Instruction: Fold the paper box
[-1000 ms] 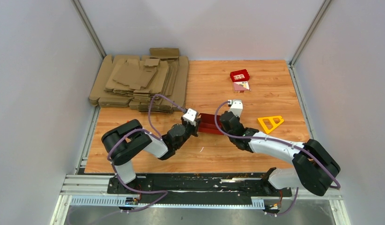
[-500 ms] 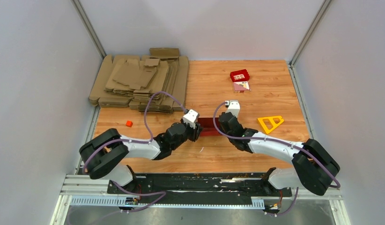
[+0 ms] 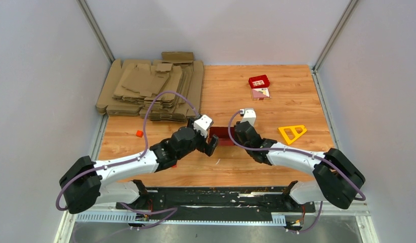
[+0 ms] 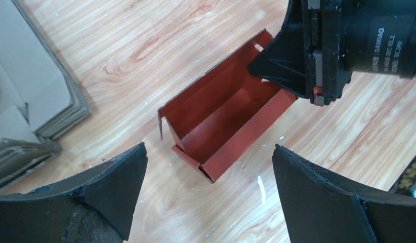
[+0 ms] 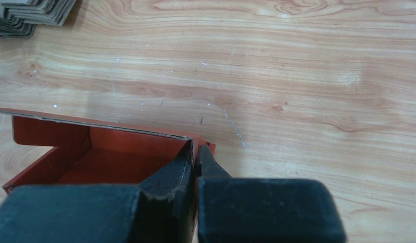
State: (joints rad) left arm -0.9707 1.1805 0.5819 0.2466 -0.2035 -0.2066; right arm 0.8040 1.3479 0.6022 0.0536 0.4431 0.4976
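Note:
The red paper box (image 3: 222, 135) lies on the wooden table as an open trough, its long walls folded up. In the left wrist view the paper box (image 4: 221, 121) has a loose flap at its near end. My left gripper (image 3: 212, 142) is open just off that end; its wide-spread fingers (image 4: 120, 187) touch nothing, and the left gripper (image 4: 210, 148) looks down over the near end of the box. My right gripper (image 3: 236, 133) is shut on the box's far end wall. In its wrist view the right gripper (image 5: 196, 147) pinches the thin card of the paper box (image 5: 94, 152).
A pile of brown cardboard sheets (image 3: 150, 91) fills the back left corner. A small orange block (image 3: 139, 133) lies behind my left arm. At the back right sit a small red tile (image 3: 259, 81) and a card (image 3: 260, 93); a yellow triangle (image 3: 293, 132) lies right.
My left gripper has opened and let go of the box's left end, and it has risen a little. The right gripper has kept its hold.

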